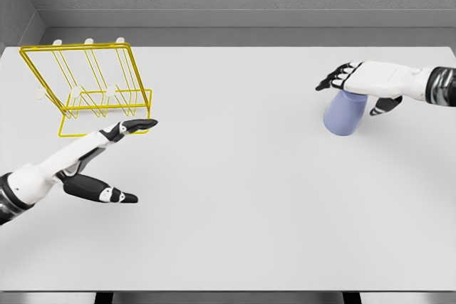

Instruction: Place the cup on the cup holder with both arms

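1. One blue cup [345, 114] is seen on the white table [242, 204], far right, under the right hand [370, 80], fingers spread over it.
2. Yellow wire cup holder [89, 87] is set far left, w/ left hand [96, 165] held flat beside it, nothing gripped.

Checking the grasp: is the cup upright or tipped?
Upright, likely inverted: the cup widens toward the table, under the right hand. Whether the fingers grip it, cannot tell.

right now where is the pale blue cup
In the head view the pale blue cup stands on the white table's right side, under the right hand, far from the yellow wire rack.
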